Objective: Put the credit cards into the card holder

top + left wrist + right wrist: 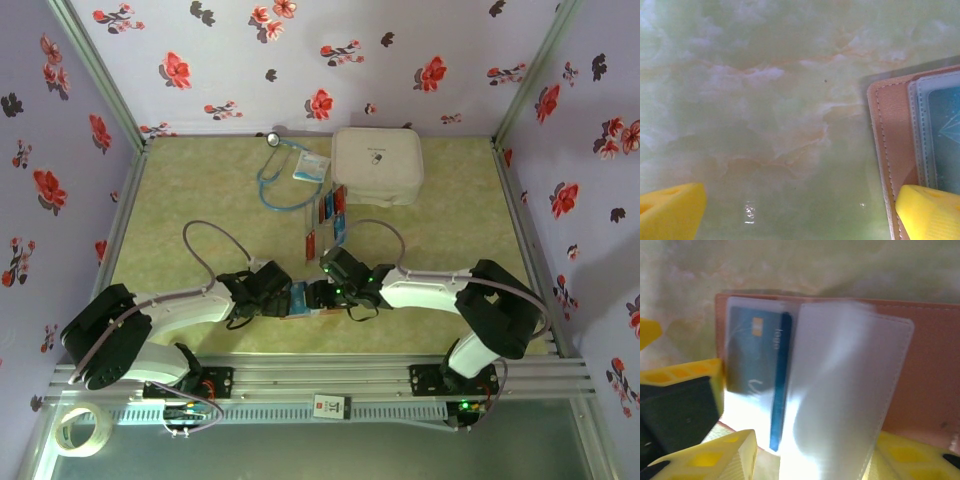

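Tabletop (pixel 180 200), arms (pixel 420 290) low beside card holder (pixel 895 150)

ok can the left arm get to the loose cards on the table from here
Probably yes: the left gripper is open beside the card holder, and the loose cards lie just beyond it in a clear rack, nothing visibly between.

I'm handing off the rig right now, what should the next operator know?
Left gripper: jaws wide open, nothing between them, one finger over the card holder's edge.
Right gripper: jaws part open astride a clear sleeve leaf; grip unclear.
Holder lies open between the two grippers.
Done: one blue card sits in a sleeve; a second blue card stands edge-on at the fold, not clearly seated.
To do: the red and blue cards farther out, near the white case.
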Available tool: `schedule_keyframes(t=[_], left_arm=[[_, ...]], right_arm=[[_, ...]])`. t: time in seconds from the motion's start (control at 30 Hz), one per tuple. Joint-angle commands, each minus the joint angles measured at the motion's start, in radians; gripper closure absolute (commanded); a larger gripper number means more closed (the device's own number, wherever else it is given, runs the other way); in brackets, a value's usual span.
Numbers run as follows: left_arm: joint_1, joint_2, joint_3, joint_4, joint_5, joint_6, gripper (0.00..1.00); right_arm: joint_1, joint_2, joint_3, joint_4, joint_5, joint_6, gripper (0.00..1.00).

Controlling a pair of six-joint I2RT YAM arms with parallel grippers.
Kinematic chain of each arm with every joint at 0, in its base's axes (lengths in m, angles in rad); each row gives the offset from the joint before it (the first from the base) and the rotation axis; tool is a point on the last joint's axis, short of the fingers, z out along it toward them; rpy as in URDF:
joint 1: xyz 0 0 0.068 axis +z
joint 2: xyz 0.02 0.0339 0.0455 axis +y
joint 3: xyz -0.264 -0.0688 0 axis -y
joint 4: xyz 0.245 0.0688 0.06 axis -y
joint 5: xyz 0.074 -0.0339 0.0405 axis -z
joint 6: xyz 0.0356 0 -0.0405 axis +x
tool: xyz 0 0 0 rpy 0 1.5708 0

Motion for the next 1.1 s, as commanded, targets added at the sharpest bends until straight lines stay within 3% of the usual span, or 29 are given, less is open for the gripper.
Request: schedule_keyframes(t=[0.0, 0.2, 0.53, 0.77, 1.07], left_arm=[[-0.012, 0.021, -0.030, -0.004, -0.005, -0.011, 0.00], [0.004, -0.057, -0.036, -0.052, -0.038, -0.015, 0.00], [0.118, -0.255, -0.115, -0.103, -0.041, -0.036, 0.00], [0.124, -0.291, -0.127, -0.104, -0.035, -0.041, 0.00], [0.125, -0.278, -0.119, -0.082, -0.010, -0.020, 0.00]], right_arm=[[0.012, -0.014, 0.042, -0.019, -0.019, 0.008, 0.46], [0.037, 0.010, 0.100, -0.039, -0.019, 0.007, 0.46], [0.088, 0.168, 0.215, -0.019, -0.011, 0.024, 0.46], [0.100, 0.249, 0.245, 0.016, -0.013, 0.054, 0.47], [0.086, 0.107, 0.296, -0.142, 0.058, -0.014, 0.44]])
